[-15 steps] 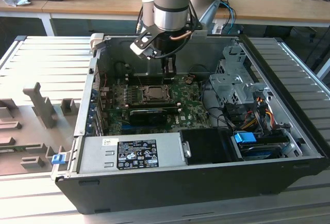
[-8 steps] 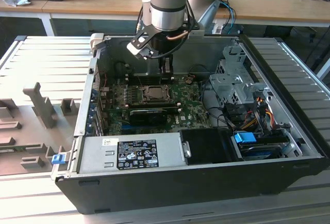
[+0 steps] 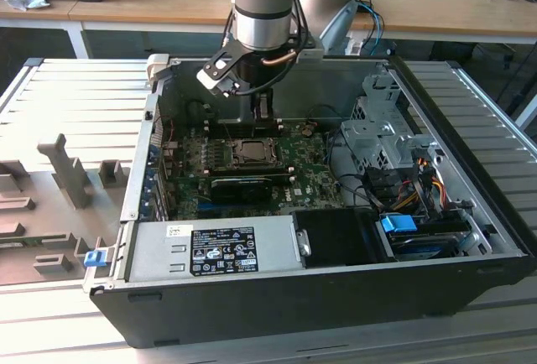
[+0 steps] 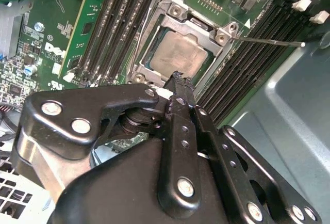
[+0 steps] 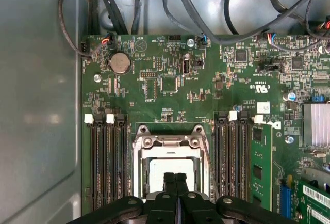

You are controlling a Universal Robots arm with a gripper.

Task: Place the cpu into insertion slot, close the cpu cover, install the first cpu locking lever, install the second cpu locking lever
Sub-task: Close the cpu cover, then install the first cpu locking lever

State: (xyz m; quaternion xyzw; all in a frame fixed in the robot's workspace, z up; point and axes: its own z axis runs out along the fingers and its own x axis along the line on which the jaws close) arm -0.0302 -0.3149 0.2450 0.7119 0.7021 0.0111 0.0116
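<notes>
The cpu (image 4: pixel 178 53) lies flat in its socket on the green motherboard (image 5: pixel 170 79), its pale metal top showing through the square window of the cpu cover (image 4: pixel 149 38), which appears to lie down over it. My gripper (image 4: pixel 178 77) is shut with nothing between the fingers, its tips close above the chip's near edge. In the first wrist view the gripper (image 5: pixel 175 176) hangs over the cpu (image 5: pixel 154 168) and cover (image 5: pixel 167 149). A thin locking lever (image 4: pixel 268 42) sticks out sideways from the socket corner. In the exterior view the gripper (image 3: pixel 260 111) hovers just behind the socket (image 3: pixel 252 153).
Black memory slots (image 5: pixel 108 162) flank the socket on both sides. A long black card (image 3: pixel 243 186) lies in front of it. The power supply (image 3: pixel 210 251), drive cage (image 3: pixel 377 129), cables (image 3: pixel 403 188) and the grey case wall (image 5: pixel 41 105) close in the board.
</notes>
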